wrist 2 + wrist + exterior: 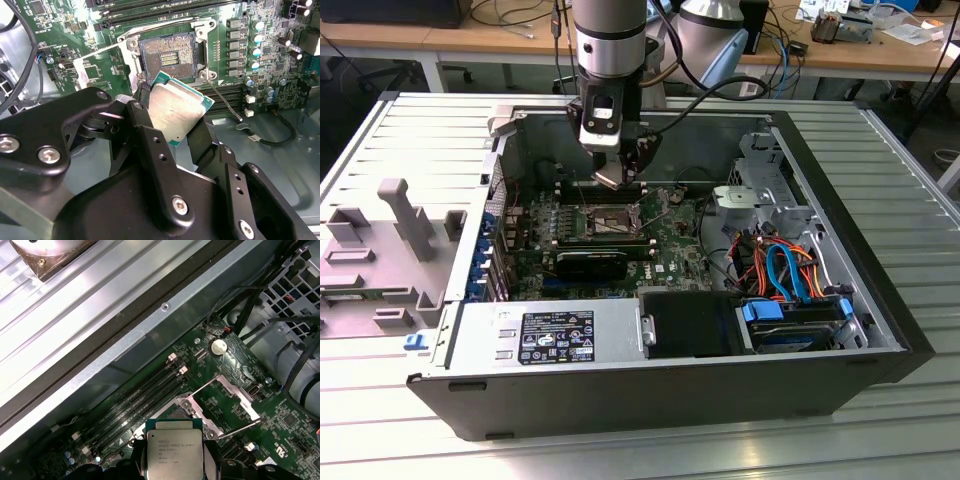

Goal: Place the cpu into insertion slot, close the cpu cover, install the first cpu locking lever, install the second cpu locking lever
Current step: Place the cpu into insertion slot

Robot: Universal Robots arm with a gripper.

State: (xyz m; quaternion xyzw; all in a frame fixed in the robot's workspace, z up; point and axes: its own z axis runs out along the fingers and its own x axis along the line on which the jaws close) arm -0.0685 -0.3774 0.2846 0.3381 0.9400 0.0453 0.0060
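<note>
My gripper (616, 176) hangs inside the open computer case, just above the insertion slot (607, 221), and is shut on the cpu (610, 180). In the second wrist view the black fingers (144, 120) clamp two edges of the cpu (176, 107), silver top showing and tilted, a short way off the bare dark insertion slot (167, 55). The first wrist view has the cpu (174, 452) covering part of the slot (175, 412). The cpu cover (234, 389) stands swung open beside the slot. Two thin locking levers (239, 426) (226, 103) stick out, unlatched.
Long black memory slots (145, 390) run beside the socket, near the case wall (150, 340). A power supply (550, 335) and a drive bay with orange and blue cables (785, 270) fill the case's near side. A grey fixture (390, 240) lies on the table at the exterior view's left.
</note>
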